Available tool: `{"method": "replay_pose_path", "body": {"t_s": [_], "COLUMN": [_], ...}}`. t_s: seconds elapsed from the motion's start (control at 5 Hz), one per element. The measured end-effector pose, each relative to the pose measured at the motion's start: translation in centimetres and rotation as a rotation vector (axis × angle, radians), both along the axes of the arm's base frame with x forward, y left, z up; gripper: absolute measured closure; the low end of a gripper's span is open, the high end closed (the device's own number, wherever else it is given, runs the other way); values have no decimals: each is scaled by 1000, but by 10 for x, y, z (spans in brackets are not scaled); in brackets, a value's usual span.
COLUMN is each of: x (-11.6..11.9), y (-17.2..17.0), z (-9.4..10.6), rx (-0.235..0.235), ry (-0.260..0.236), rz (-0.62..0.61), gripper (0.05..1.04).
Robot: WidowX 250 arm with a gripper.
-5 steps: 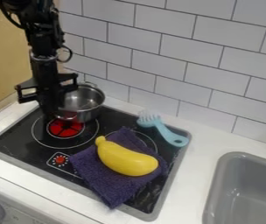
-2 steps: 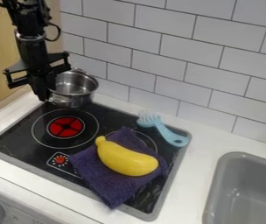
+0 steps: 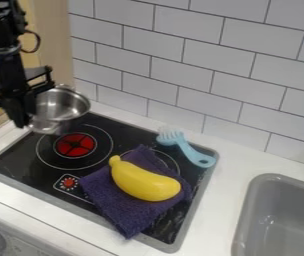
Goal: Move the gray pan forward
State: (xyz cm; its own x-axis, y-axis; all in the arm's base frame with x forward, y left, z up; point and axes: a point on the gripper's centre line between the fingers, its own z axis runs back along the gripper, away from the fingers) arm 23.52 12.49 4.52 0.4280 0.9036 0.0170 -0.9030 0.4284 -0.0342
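The claw [image 3: 22,120] is clamped on the left side of the gray pan [image 3: 62,104], which is at the back left corner of the stove [image 3: 22,159], behind the red burner [image 3: 74,145]. A yellow banana [image 3: 144,183] lies on a purple cloth [image 3: 124,215], near a blue brush [image 3: 193,154]

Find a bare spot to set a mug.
White counter between stove and sink is free. The red burner, left of the purple cloth, is bare too. Crowded: stove's right half, with cloth, banana and brush, and its back left, by the end effector and gray pan.
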Motion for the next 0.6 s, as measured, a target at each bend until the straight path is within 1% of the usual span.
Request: {"method": "replay_pose_path", "body": {"t_s": [0.2,0.4,0.6], "x": [-23,-37,-46], "y": [-6,-10,-17], "z": [-8,-21,-30], "rx": [-4,-7,-19], "ry": [26,43,22], "rz": [14,63,285], "gripper": [1026,1029,1029]}}
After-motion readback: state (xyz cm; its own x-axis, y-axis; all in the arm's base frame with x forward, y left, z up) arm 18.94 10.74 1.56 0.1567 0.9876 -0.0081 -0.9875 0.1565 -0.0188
